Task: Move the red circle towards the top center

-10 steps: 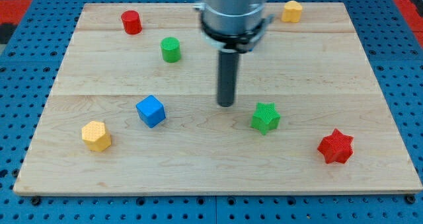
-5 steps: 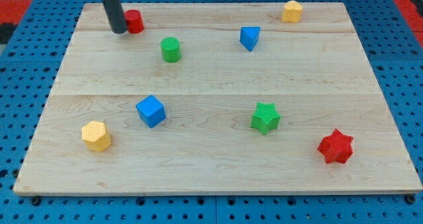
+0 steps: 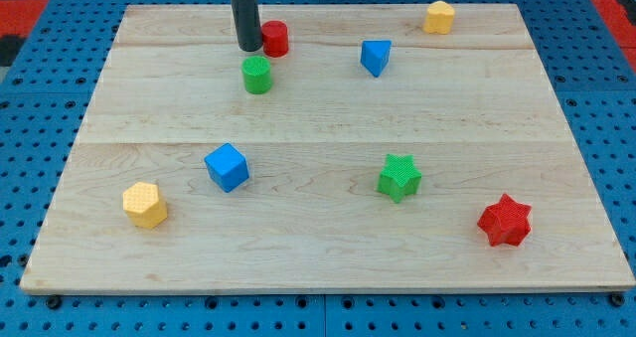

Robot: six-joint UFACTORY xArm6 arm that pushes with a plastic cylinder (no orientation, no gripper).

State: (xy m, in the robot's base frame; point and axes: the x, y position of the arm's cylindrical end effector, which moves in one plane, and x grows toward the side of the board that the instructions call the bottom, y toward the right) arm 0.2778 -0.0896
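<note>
The red circle (image 3: 275,39) stands near the top of the wooden board (image 3: 318,257), a little left of centre. My tip (image 3: 249,48) is at the end of the dark rod and touches the red circle's left side. The green circle (image 3: 256,75) sits just below my tip and the red circle.
A blue triangle (image 3: 375,56) lies right of the red circle. A yellow heart (image 3: 438,17) is at the top right. A blue cube (image 3: 227,167), a yellow hexagon (image 3: 145,204), a green star (image 3: 399,176) and a red star (image 3: 504,221) lie in the lower half.
My tip swung from mid-board to the red circle's left side, then pushed it rightward along the top edge. The other blocks have not moved.
</note>
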